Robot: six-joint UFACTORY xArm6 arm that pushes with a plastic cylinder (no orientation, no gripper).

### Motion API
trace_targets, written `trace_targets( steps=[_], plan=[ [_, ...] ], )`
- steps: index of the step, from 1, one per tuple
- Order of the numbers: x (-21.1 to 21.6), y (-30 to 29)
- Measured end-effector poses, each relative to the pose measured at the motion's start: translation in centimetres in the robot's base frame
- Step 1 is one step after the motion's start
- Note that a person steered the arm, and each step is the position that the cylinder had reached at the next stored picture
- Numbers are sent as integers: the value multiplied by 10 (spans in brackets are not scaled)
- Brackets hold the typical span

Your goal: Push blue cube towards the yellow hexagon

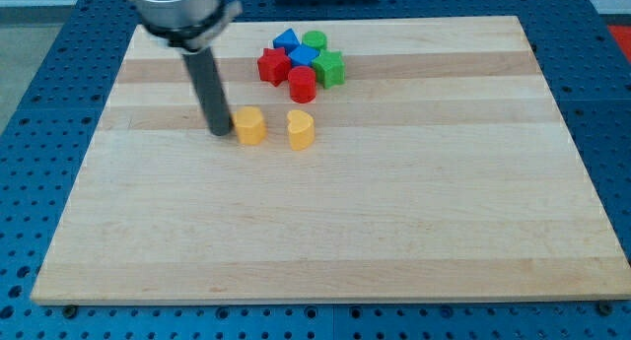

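My tip (pixel 221 133) rests on the wooden surface (pixel 325 232) at the left side of the yellow hexagon (pixel 250 126), touching it or just beside it; the rod has no fingers, so nothing is grasped. A yellow heart-shaped block (pixel 301 129) lies near the hexagon toward the view's right. The blue cube (pixel 303 56) sits well apart from my tip, toward the view's top and right, inside a tight cluster with a blue triangular block (pixel 286 39), a green cylinder (pixel 315 40), a green star (pixel 329 68), a red star (pixel 273 64) and a red cylinder (pixel 303 85).
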State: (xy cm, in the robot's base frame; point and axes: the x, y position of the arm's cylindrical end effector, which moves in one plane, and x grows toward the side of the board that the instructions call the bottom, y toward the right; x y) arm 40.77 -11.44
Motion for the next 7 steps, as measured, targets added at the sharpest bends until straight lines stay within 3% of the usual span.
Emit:
trace_targets(
  steps=[1, 2, 3, 6, 7],
  plan=[
    [0, 48],
    [-5, 44],
    [-39, 38],
    [-57, 230],
    [-103, 250]
  ],
)
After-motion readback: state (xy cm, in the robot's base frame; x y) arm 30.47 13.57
